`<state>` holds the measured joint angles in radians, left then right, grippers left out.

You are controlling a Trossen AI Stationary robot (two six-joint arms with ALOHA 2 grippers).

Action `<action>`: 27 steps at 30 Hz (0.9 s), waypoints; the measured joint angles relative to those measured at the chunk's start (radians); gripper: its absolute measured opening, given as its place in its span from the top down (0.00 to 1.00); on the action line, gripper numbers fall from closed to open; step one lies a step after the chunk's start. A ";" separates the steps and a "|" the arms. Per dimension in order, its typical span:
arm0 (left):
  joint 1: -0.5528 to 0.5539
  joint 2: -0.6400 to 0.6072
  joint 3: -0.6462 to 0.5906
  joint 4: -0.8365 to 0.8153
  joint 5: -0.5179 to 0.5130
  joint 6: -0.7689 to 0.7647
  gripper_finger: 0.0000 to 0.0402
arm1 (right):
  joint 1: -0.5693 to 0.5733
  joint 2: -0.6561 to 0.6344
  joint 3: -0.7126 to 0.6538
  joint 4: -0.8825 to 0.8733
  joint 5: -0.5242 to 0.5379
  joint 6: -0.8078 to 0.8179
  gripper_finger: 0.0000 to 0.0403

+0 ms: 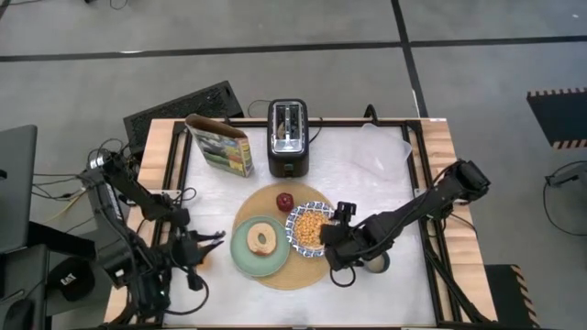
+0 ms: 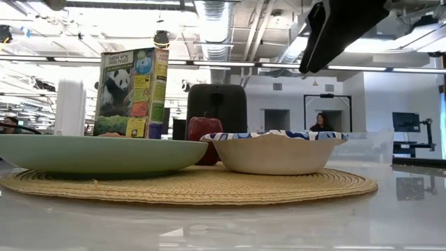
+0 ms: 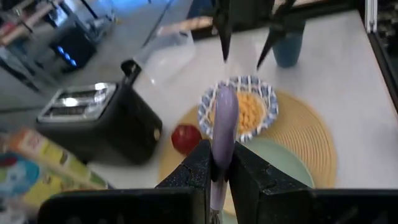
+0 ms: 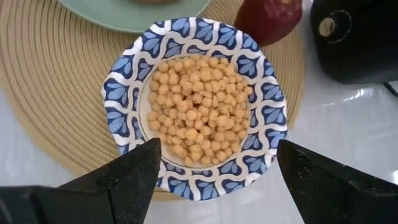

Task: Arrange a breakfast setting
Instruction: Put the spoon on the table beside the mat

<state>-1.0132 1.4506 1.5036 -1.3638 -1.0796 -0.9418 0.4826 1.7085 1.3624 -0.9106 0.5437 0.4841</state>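
Observation:
A round tan mat (image 1: 284,272) holds a pale green plate (image 1: 240,257) with a bagel (image 1: 261,240), a blue-and-white bowl (image 1: 310,227) of cereal, and a red apple (image 1: 285,200). My left gripper (image 1: 216,236) is left of the plate, shut on a purple spoon (image 3: 224,118). My right gripper (image 4: 217,177) is open above the bowl (image 4: 199,106), its fingers (image 3: 224,37) apart and touching nothing. A dark mug (image 1: 376,264) stands right of the mat. An orange glass (image 1: 204,260) shows partly under my left arm. My left gripper pinches the spoon's handle (image 3: 217,180) between its two fingers (image 3: 199,171). The spoon lies along the fingers, and its handle end (image 3: 225,109) sticks out past the fingertips toward the table's right side. The spoon is lifted clear of the table.
A black toaster (image 1: 287,137) and a panda-printed cereal box (image 1: 220,145) stand at the back of the table. A clear plastic container stands at the back right. Bare table shows in front of the mat and at the right.

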 joint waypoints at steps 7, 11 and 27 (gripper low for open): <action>0.077 0.030 0.000 0.193 -0.031 0.301 0.95 | 0.001 -0.045 -0.019 0.000 0.006 -0.014 0.14; 0.115 0.049 -0.001 0.293 -0.057 0.483 0.95 | 0.003 -0.124 -0.120 0.084 0.003 -0.008 0.14; 0.235 0.153 -0.001 0.484 -0.052 1.080 0.95 | -0.047 -0.471 -0.421 0.387 -0.079 0.235 0.14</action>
<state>-0.7785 1.6038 1.5024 -0.8796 -1.1313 0.1382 0.4358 1.2371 0.9417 -0.5236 0.4652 0.7195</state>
